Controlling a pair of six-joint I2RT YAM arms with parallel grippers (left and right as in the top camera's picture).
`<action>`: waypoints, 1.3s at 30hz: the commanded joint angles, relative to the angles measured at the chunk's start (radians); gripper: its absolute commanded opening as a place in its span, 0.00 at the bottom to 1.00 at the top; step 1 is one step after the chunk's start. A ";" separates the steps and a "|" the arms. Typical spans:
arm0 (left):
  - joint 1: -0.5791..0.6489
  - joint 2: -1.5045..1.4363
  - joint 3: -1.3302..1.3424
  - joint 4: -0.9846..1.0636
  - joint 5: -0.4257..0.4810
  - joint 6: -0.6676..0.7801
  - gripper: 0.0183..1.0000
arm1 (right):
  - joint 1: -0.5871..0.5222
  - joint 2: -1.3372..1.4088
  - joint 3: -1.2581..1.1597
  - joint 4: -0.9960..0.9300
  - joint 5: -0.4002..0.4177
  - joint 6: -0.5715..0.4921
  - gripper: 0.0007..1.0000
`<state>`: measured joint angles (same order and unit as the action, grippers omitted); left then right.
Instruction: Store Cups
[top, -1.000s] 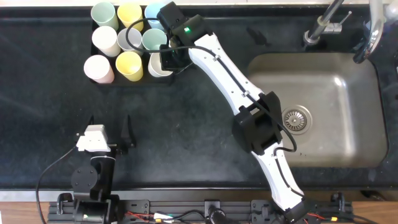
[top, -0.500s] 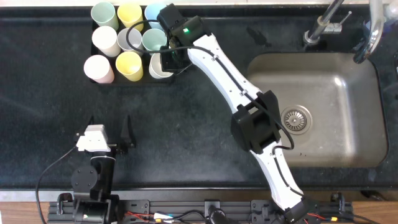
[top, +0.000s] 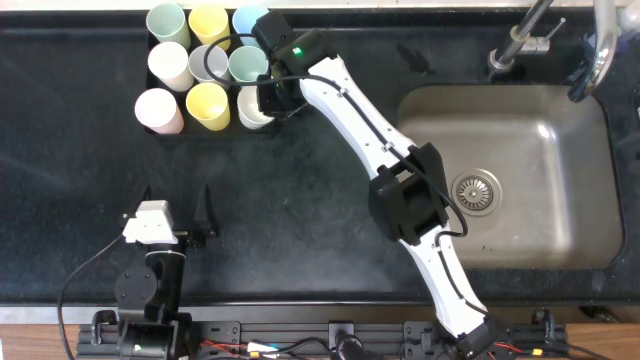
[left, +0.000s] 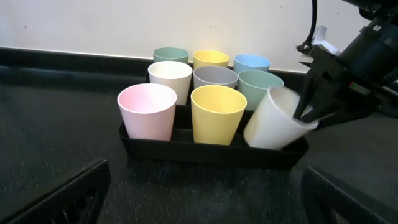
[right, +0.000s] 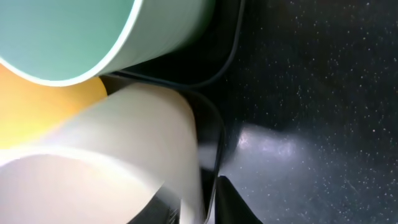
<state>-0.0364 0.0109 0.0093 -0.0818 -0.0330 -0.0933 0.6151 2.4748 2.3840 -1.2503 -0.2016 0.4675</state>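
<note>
Black speckled worktop (top: 300, 220) spreads under everything, and a steel sink (top: 540, 235) is let into it well apart from the tray, on the right arm's side. The right arm (top: 360, 130) stretches from its base across the worktop to the tray's near corner.

Next in size is the black tray (left: 205, 152), a low compartmented rack that stands at the back of the worktop against the wall. Eight cups stand upright in it. The front row has a pink cup (left: 148, 112) and a yellow cup (left: 217, 115). Behind them stand a cream cup (left: 169, 78), a grey cup (left: 216, 81) and a mint cup (left: 260, 87). In the back row are a sage cup (left: 170, 56), a second yellow cup (left: 211, 59) and a blue cup (left: 251, 62).

A white cup (left: 277, 118) sits in the tray's remaining front corner, just beside the front yellow cup. It is tilted, with its base down behind the tray wall and its mouth leaning outward. The right gripper (left: 314, 99) is opening at that cup's rim, letting it go.

The left gripper (top: 178, 215) hangs well apart from the tray, toward the arms' bases, with its fingers (left: 62, 196) spread wide and nothing between them.
</note>
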 joint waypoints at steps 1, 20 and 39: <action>0.008 -0.009 -0.002 -0.002 0.006 0.022 1.00 | 0.001 0.004 0.019 0.002 0.008 0.004 0.23; 0.008 -0.009 -0.002 -0.002 0.006 0.022 1.00 | -0.002 -0.069 0.021 0.066 -0.019 -0.025 0.56; 0.008 -0.009 -0.002 -0.002 0.006 0.022 1.00 | -0.131 -0.335 0.019 -0.117 0.082 -0.251 0.99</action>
<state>-0.0364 0.0109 0.0093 -0.0822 -0.0330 -0.0933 0.5232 2.1792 2.3871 -1.3468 -0.1822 0.2749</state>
